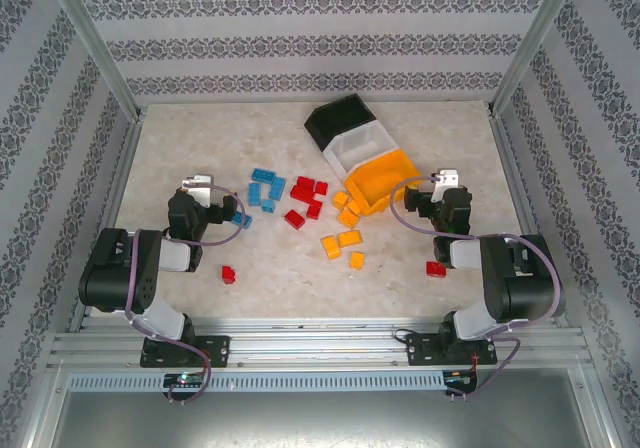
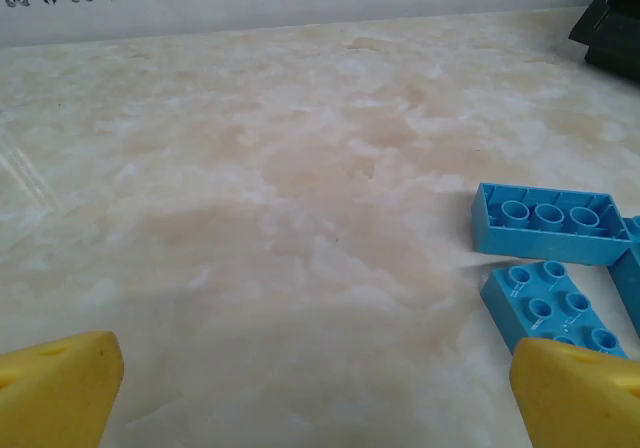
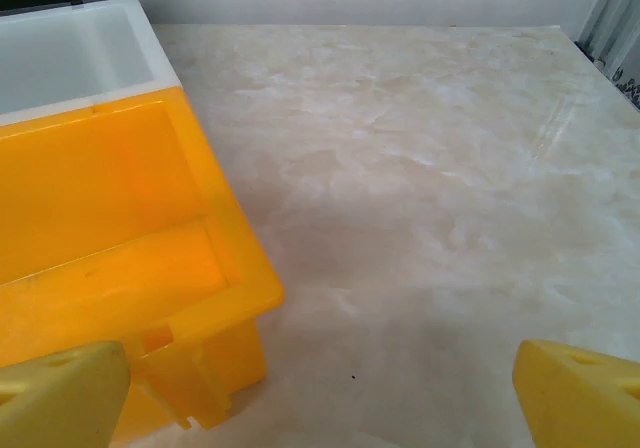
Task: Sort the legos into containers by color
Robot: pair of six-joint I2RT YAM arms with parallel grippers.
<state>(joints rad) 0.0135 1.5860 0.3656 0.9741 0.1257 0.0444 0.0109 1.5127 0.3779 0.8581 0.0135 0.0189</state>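
The legos lie loose mid-table: a light blue cluster [image 1: 266, 188], a red cluster [image 1: 305, 196] and an orange-yellow cluster [image 1: 345, 233]. Single red bricks [image 1: 229, 274] sit near each arm [image 1: 436, 268]. The containers form a slanted row: black bin [image 1: 345, 118], white bin [image 1: 355, 150], orange bin [image 1: 385, 180]. My left gripper [image 1: 203, 190] [image 2: 318, 408] is open over bare table, with two blue bricks [image 2: 545, 223] [image 2: 555, 308] just to its right. My right gripper [image 1: 440, 185] [image 3: 320, 408] is open beside the orange bin's [image 3: 225, 238] right wall, nothing between its fingers.
Patterned walls and metal posts enclose the marble tabletop [image 1: 200, 148]. The white bin [image 3: 70, 58] sits behind the orange one in the right wrist view, and a corner of the black bin [image 2: 612, 28] shows at the far right of the left wrist view.
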